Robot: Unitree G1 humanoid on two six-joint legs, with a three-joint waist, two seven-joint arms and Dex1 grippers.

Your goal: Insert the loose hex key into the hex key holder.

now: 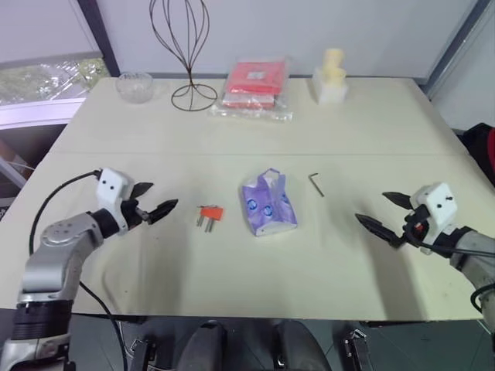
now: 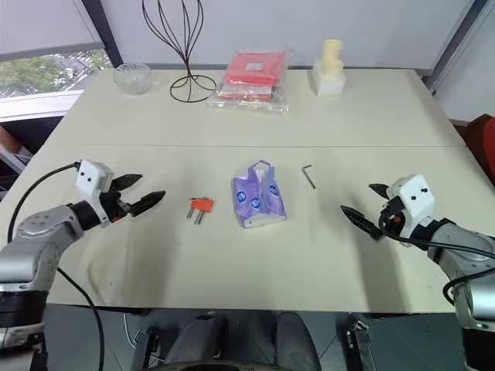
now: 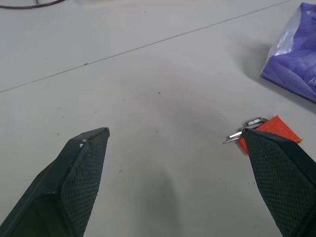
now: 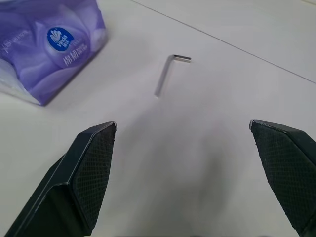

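left eye view looks down on a cream table [image 1: 255,147] with both arms held low over its near edge. the left gripper [image 1: 153,199] hangs above the tabletop on the left side with its two black fingers spread wide and nothing between them. the right gripper [image 1: 384,212] hangs over the right side, its fingers likewise spread wide and empty.

the hex key holder [image 1: 209,215], a small orange-red block with grey metal keys sticking out toward the near edge, lies flat on the table just to the right of the left gripper, apart from its fingertips. from the left wrist view the holder [image 3: 269,129] sits beside one black finger [image 3: 281,173], partly hidden behind its tip.

the loose hex key [image 1: 316,184], a thin dark l-shaped rod, lies flat on the table right of centre, its short bent end pointing away toward the far side. it is well apart from the holder, with a crumpled purple tissue pack [image 1: 267,203] lying between them. the right wrist view shows the key [image 4: 168,74] lying bare on the table ahead of the open fingers, near the tissue pack [image 4: 47,47] but not touching it.

along the far edge stand a clear glass bowl [image 1: 134,86], a dark wire stand [image 1: 186,46], a red packet in clear plastic [image 1: 254,86] and a pale yellow and white object [image 1: 332,76].
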